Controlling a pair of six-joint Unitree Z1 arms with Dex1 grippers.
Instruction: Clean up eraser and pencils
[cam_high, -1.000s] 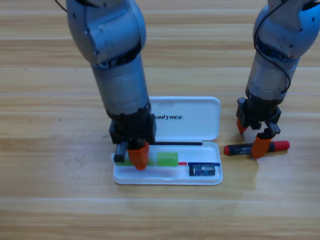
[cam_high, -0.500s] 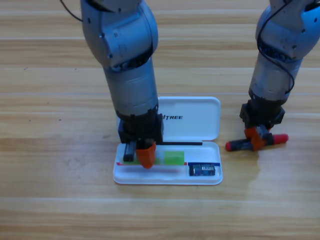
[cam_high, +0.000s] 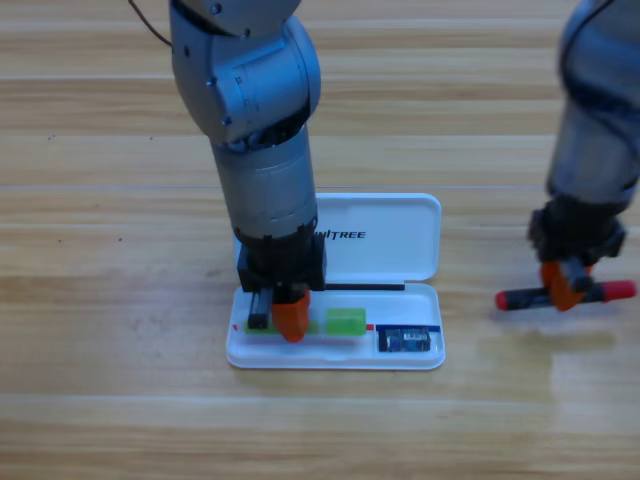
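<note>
The white case lies open at the table's middle. My left gripper points down into its lower tray, shut on the pale white-green pencil, which lies along the tray with its bright green end to the right. The eraser, a small dark block with a pale label, sits at the tray's right end. Right of the case, my right gripper is shut on the middle of the black pencil with red ends, held nearly level just above the wood.
The case's lid lies flat behind the tray, printed with a logo. The left arm rises over the lid's left part. Bare wooden table surrounds the case.
My right gripper closed on the black-and-red pencil and carried it to the right, away from the case. The left gripper shifted slightly right along the tray with the green pencil, then held still.
</note>
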